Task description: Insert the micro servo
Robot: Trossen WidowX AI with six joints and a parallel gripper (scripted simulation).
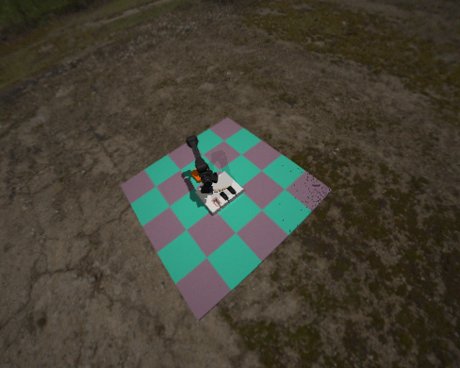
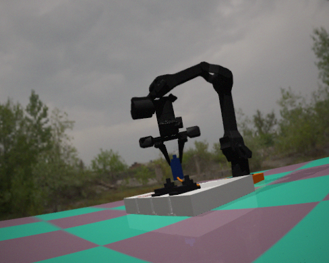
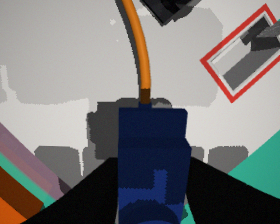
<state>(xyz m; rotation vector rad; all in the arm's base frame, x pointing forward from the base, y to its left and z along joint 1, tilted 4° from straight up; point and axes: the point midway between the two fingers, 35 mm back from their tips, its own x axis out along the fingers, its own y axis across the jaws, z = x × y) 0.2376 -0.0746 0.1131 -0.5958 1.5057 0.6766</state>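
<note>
The loose blue micro servo [image 2: 176, 170] [image 3: 153, 127] is upright between my fingers, its narrow end up, above the white deck [image 2: 225, 191] [image 3: 60, 50] [image 1: 226, 181]. My gripper [image 2: 176, 164] [image 3: 151, 166] is shut on it, one finger on each side. Its orange cable [image 3: 142, 50] leaves the side of the servo that faces up in the wrist view. The empty pocket, marked by a red outline [image 3: 217, 81], lies to the upper right of the servo in the wrist view. The servo's underside is hidden in the wrist view.
Black servos [image 1: 223, 195] [image 2: 190, 185] [image 3: 170, 7] sit in the deck beside the marked pocket and stick up above its top. An orange block [image 1: 196, 175] [image 2: 258, 178] [image 3: 12, 200] lies at the arm's base. A green and mauve checkered mat [image 1: 235, 263] [image 2: 259, 215] lies under everything.
</note>
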